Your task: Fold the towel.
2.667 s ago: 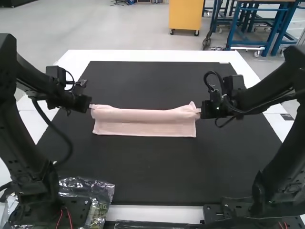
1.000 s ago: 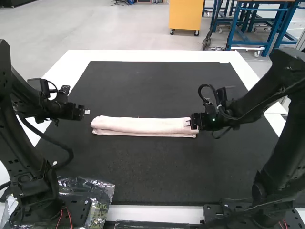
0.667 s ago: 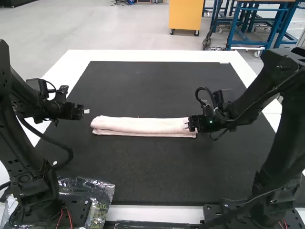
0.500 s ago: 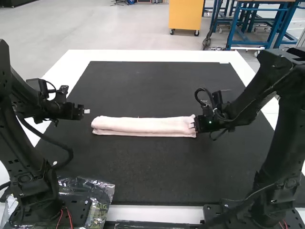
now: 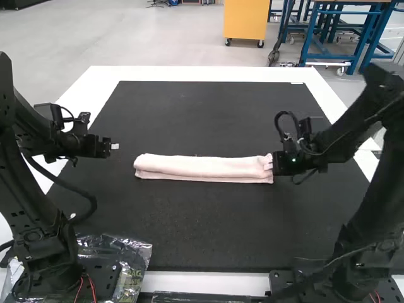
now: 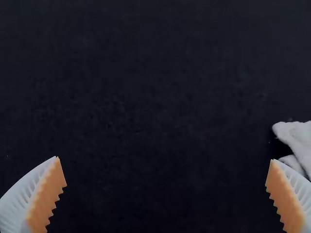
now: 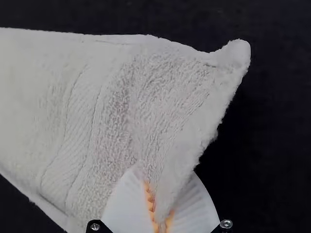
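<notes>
On the black mat (image 5: 189,230) the towel (image 5: 202,166) is lying as a narrow folded strip; I'm favouring a gentle, level pull, layers together; the right gripper (image 7: 162,187) is pinching its near end; the left gripper (image 5: 115,146) is hanging beyond the other, fingers spread.

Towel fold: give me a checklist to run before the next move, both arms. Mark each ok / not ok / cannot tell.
1. Left gripper open: ok, fingers wide apart.
2. Left gripper away from the towel: ok, a gap shows between it and the towel's left end.
3. Right gripper free of the towel: not ok, its fingers pinch the cloth at the right end.
4. Towel fully on the black mat: ok, a narrow folded strip well inside the edges.
5. Inner layers smooth: cannot tell, hidden under the top layer.
</notes>
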